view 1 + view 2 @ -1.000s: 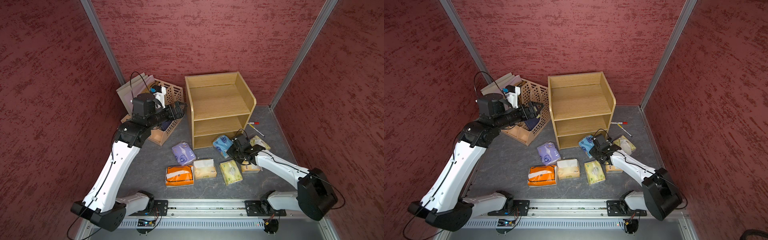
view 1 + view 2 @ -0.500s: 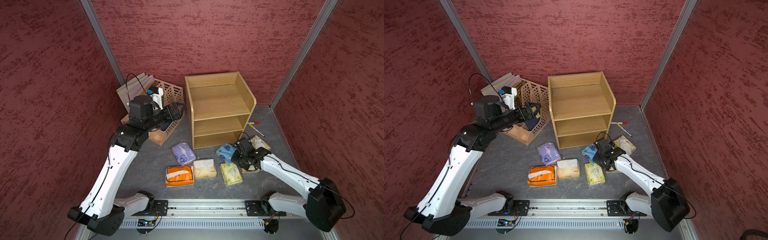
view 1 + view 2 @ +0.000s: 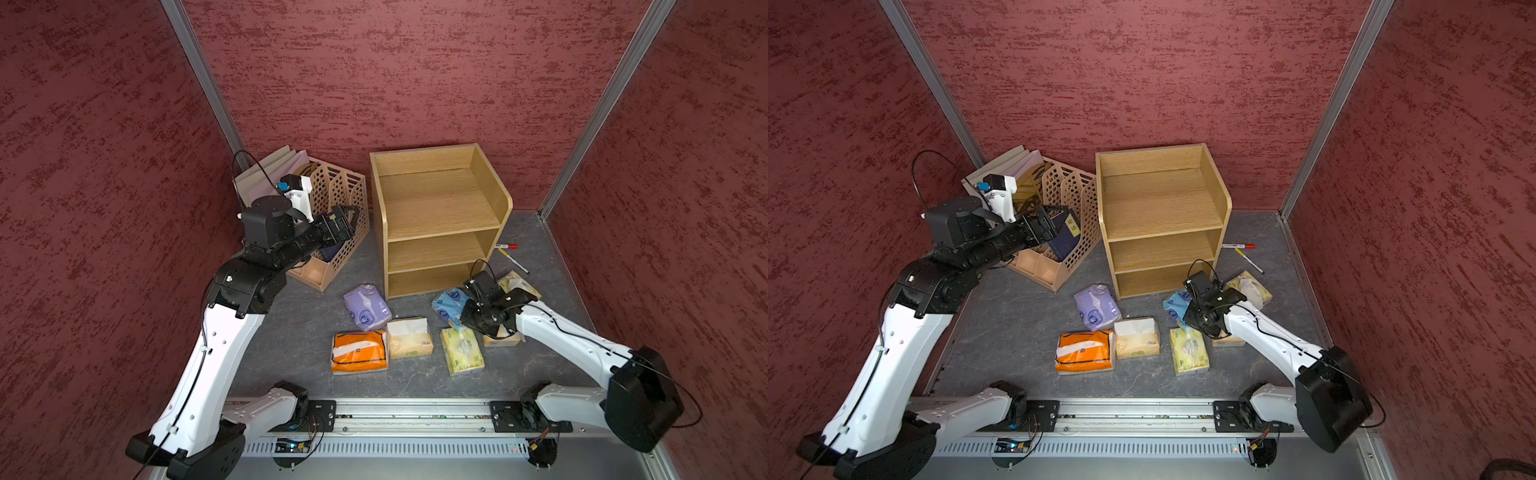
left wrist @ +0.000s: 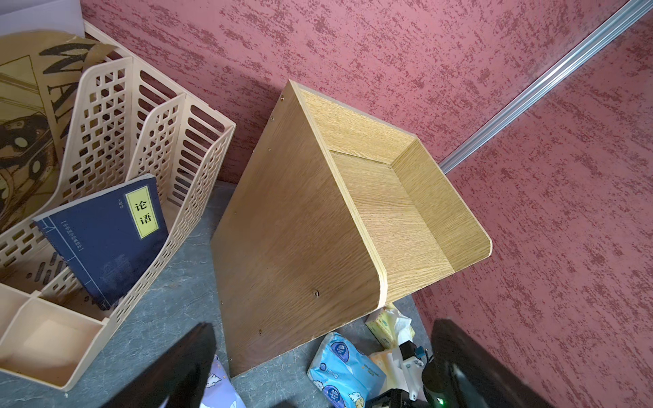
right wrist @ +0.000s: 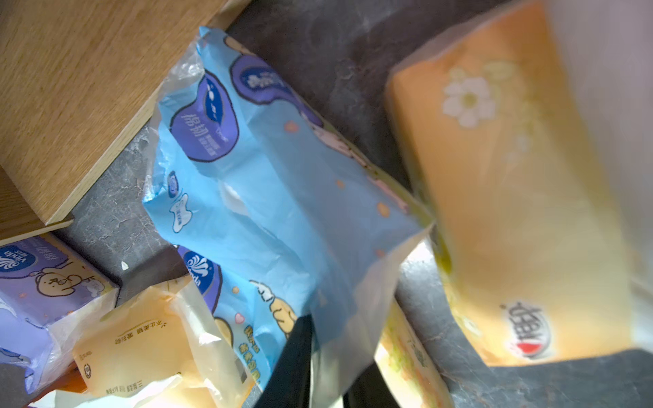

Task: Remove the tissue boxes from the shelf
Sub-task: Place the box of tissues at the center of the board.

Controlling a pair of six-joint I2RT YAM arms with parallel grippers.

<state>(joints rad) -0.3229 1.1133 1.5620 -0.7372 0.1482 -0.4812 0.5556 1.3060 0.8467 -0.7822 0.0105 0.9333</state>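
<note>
1. We read places in both top views as on a clock around the shelf (image 3: 436, 208), with 12 o'clock at the back wall. The shelf stands upright on the grey floor (image 3: 291, 332).
2. All the tissue packs that we see lie on the floor, outside the shelf.
   - The purple pack (image 3: 365, 305) is at 7 o'clock, just beside the foot of the shelf.
   - The orange pack (image 3: 359, 351) and the cream pack (image 3: 409, 338) touch side by side at 6 o'clock.
   - The yellow-green pack (image 3: 461, 351) and the light blue pack (image 3: 446, 301) are at 5 o'clock.
   - The pale yellow pack (image 3: 515, 282) is at 4 o'clock, with white tissue coming out.
3. The right gripper (image 5: 335, 342) is low at the light blue pack. Its dark fingers (image 5: 293, 364) stand close together, and the clear end flap of this pack lies between them. We cannot tell if they pinch it.
4. The left gripper (image 3: 348, 220) hovers at 9 o'clock above the file holder (image 3: 340, 195). Its fingers (image 4: 190, 360) are wide apart and hold nothing.
5. A dark blue book (image 4: 106, 240) leans inside the file holder. Two pens (image 3: 508, 246) lie at 3 o'clock.
</note>
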